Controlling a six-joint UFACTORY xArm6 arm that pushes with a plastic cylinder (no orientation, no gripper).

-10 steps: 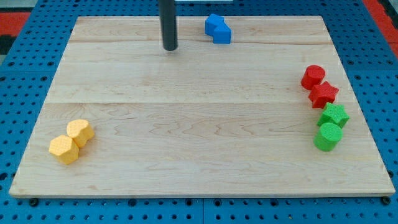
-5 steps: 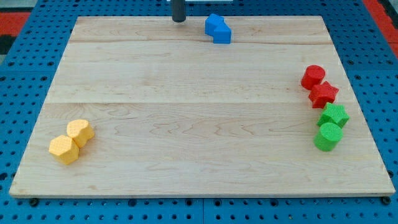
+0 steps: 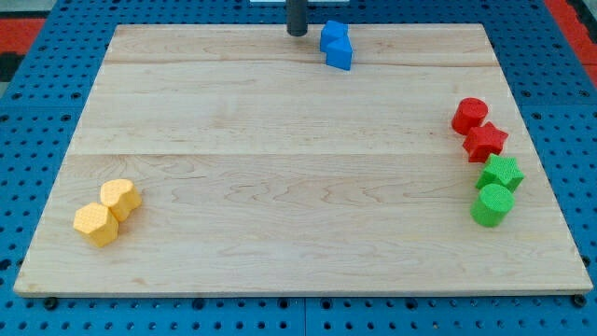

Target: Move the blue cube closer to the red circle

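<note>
Two blue blocks touch at the view's top centre: an upper blue cube and a lower blue triangle [image 3: 340, 55]. My tip [image 3: 297, 33] sits at the board's top edge, just left of the upper blue block, a small gap apart. The red circle [image 3: 469, 115] lies at the view's right, with a red star [image 3: 485, 141] right below it.
A green star [image 3: 501, 173] and a green cylinder [image 3: 492, 203] sit below the red blocks at the right. Two yellow blocks [image 3: 120, 197] [image 3: 96, 224] sit at the lower left. The wooden board [image 3: 280, 168] lies on a blue pegboard.
My tip moved up to the top edge, then right toward the blue blocks. The blue blocks shifted a little to the right and turned slightly.
</note>
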